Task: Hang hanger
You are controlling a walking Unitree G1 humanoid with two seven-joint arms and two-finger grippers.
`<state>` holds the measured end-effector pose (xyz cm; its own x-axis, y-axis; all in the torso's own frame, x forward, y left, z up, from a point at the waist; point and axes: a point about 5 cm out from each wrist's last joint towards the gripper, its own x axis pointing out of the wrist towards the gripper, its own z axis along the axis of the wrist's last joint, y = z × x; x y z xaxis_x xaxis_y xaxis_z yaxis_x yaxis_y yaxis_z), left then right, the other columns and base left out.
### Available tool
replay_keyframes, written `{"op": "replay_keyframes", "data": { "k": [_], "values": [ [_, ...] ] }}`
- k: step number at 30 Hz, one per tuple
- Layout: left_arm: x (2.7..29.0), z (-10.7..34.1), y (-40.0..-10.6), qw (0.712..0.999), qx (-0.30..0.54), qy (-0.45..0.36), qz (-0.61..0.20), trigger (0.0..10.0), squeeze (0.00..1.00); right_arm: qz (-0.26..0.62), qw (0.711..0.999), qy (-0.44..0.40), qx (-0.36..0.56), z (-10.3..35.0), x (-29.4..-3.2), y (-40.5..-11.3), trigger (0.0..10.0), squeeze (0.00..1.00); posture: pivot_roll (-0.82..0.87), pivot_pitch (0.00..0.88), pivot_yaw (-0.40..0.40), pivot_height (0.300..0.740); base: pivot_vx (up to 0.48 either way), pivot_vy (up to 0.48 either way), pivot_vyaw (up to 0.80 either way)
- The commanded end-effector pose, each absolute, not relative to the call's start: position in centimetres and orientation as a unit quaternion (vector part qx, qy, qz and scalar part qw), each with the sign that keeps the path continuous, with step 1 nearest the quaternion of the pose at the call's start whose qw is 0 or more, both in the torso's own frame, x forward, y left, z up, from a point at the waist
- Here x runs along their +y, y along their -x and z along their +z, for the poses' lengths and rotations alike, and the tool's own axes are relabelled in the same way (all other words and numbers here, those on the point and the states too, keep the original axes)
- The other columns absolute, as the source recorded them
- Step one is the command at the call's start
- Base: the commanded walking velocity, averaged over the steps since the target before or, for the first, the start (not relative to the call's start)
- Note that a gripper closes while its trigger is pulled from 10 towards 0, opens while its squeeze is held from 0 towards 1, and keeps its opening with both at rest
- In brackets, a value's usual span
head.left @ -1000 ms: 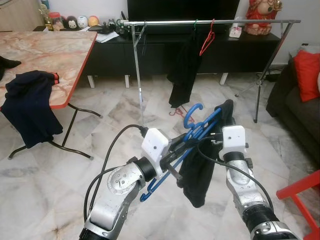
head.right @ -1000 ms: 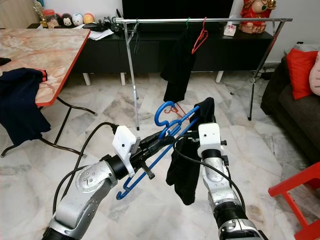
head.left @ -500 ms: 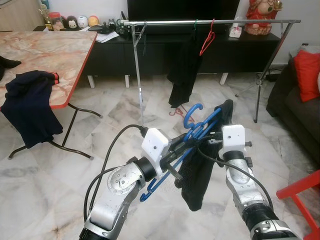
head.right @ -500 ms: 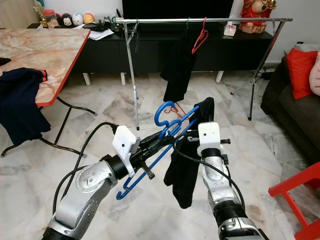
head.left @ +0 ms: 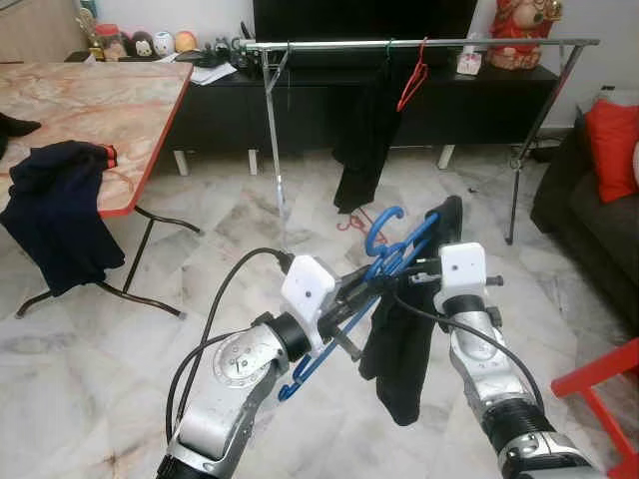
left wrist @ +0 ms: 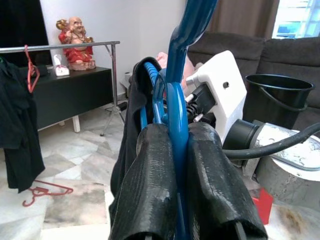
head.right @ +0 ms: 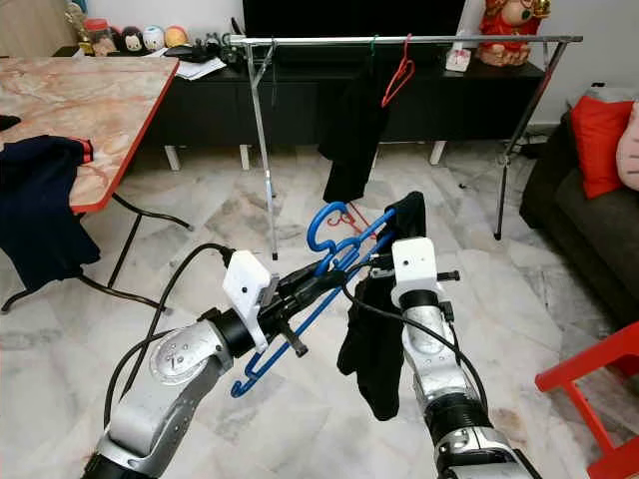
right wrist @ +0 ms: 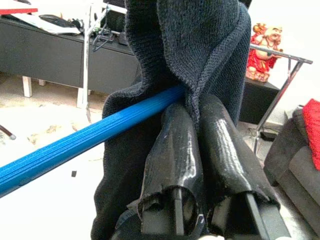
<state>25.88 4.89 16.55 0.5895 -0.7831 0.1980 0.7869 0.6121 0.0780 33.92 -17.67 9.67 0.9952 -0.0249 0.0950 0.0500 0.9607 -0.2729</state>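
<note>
My left gripper is shut on the neck of a blue hanger, held at chest height with its hook pointing up. A dark garment is draped over the hanger's far arm and hangs down. Just beside it, my right gripper is shut on a fold of this garment where it crosses the blue hanger bar. The metal clothes rail stands well ahead, carrying a black garment and a red hanger.
A marble-top table with dark clothing hanging off its edge stands to the left. Another red hanger lies on the floor under the rail. A dark sofa with a red cushion and a red chair are on the right.
The hanging garment has swayed a little and its lower end now hangs slightly further right. Both grippers keep their hold and have barely moved.
</note>
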Motion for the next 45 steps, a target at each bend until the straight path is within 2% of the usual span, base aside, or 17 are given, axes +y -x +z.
{"op": "replay_keyframes", "data": {
  "k": [1, 11, 19, 23, 28, 33, 45],
  "values": [
    [4.4, 17.1, -25.6, 0.881, -0.124, -0.006, -0.457, 10.0, 0.0, -0.013, 0.988, 0.138, -0.066, 11.2, -17.5, -34.5, 0.0, 0.0, -0.1, 0.0, -0.048, 0.74, 0.0, 0.0, 0.0],
    [4.3, 15.6, -25.3, 0.874, -0.082, -0.019, -0.479, 10.0, 0.0, 0.013, 0.985, 0.136, -0.102, 13.8, -16.8, -35.5, 0.0, 0.0, -0.1, 0.0, -0.049, 0.74, 0.0, 0.0, 0.0],
    [5.6, 14.6, -25.6, 0.869, -0.048, -0.046, -0.491, 10.0, 0.0, 0.059, 0.98, 0.157, -0.103, 14.9, -15.7, -35.8, 0.0, 0.0, -0.1, 0.0, -0.05, 0.74, 0.0, 0.0, 0.0],
    [6.3, 14.1, -26.0, 0.876, -0.038, -0.062, -0.476, 10.0, 0.0, 0.051, 0.982, 0.162, -0.089, 14.6, -16.3, -35.7, 0.0, 0.0, -0.1, 0.0, -0.049, 0.74, 0.0, 0.0, 0.0],
    [7.4, 14.0, -27.2, 0.905, -0.047, -0.074, -0.416, 10.0, 0.0, 0.024, 0.984, 0.172, -0.047, 13.1, -17.6, -35.3, 0.0, 0.0, -0.1, 0.0, -0.05, 0.74, 0.0, 0.0, 0.0],
    [7.9, 14.9, -27.7, 0.919, -0.075, -0.047, -0.384, 10.0, 0.0, 0.018, 0.984, 0.175, -0.02, 11.7, -18.2, -34.6, 0.0, 0.0, -0.1, 0.0, -0.05, 0.74, 0.0, 0.0, 0.0],
    [7.1, 13.9, -26.6, 0.891, -0.036, -0.053, -0.448, 10.0, 0.0, 0.004, 0.985, 0.174, -0.011, 11.5, -18.7, -34.5, 0.0, 0.0, -0.1, 0.0, -0.044, 0.74, 0.0, 0.0, 0.0]
  ]
}}
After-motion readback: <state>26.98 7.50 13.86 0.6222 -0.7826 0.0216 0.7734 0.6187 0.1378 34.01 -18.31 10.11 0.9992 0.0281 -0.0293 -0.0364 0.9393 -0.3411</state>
